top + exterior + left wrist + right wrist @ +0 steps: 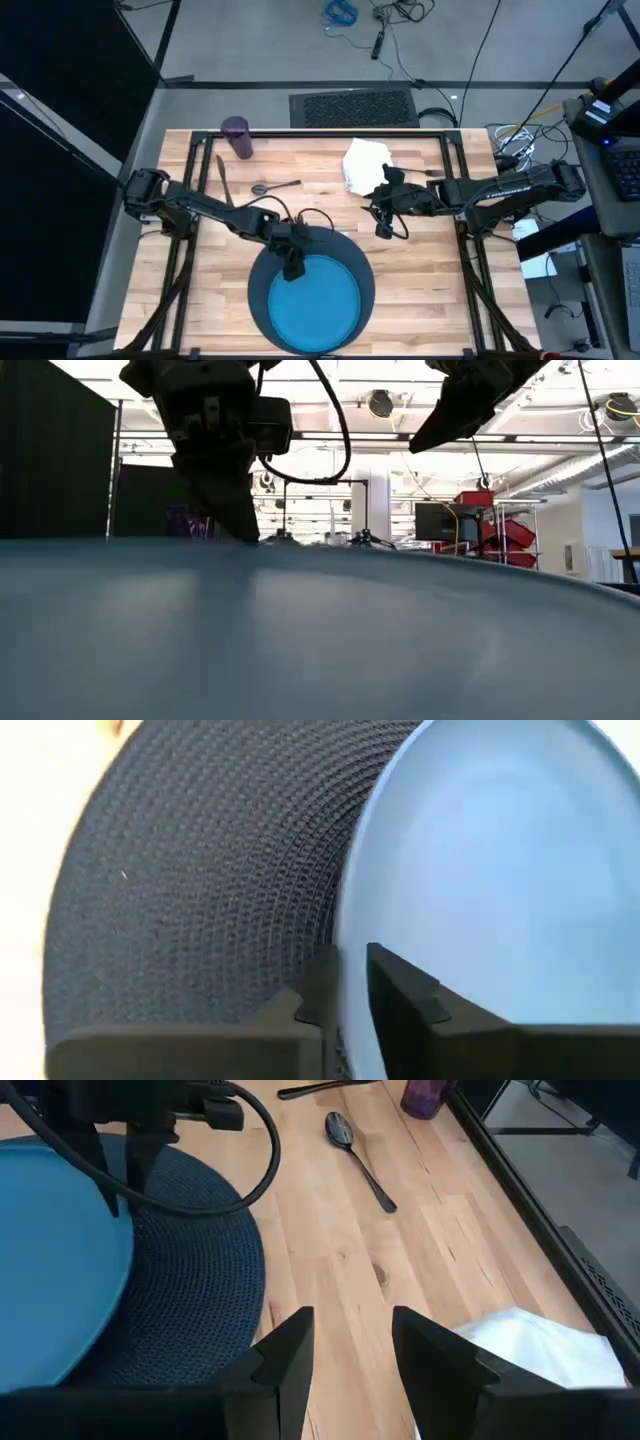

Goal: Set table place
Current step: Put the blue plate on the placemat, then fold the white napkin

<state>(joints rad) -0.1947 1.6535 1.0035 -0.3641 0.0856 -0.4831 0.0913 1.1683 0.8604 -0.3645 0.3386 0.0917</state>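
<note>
A bright blue plate (318, 302) lies on the dark round mat (262, 285) near the table's front edge. My left gripper (292, 265) is shut on the plate's far-left rim. My right gripper (385, 228) hangs open over bare wood right of the mat, with nothing between its fingers (345, 1350). A white napkin (365, 163) lies crumpled at the far right. A spoon (275, 186) and another utensil (224, 178) lie flat at the far left. The purple cup (237, 137) stands near the far edge. My left gripper pinches the plate's rim (352, 955) on its far-left side. One finger (400, 1000) is inside the plate and the other (308, 995) outside, over the mat. The fingers come from above, pointing down. The plate lies flat on the mat.
Black frame bars (205, 160) run along the table's left and right sides. Bare wood (340, 1240) lies between the mat, the spoon (360, 1160) and the napkin (530, 1345). Cables and a floor grille (352, 106) lie beyond the far edge.
</note>
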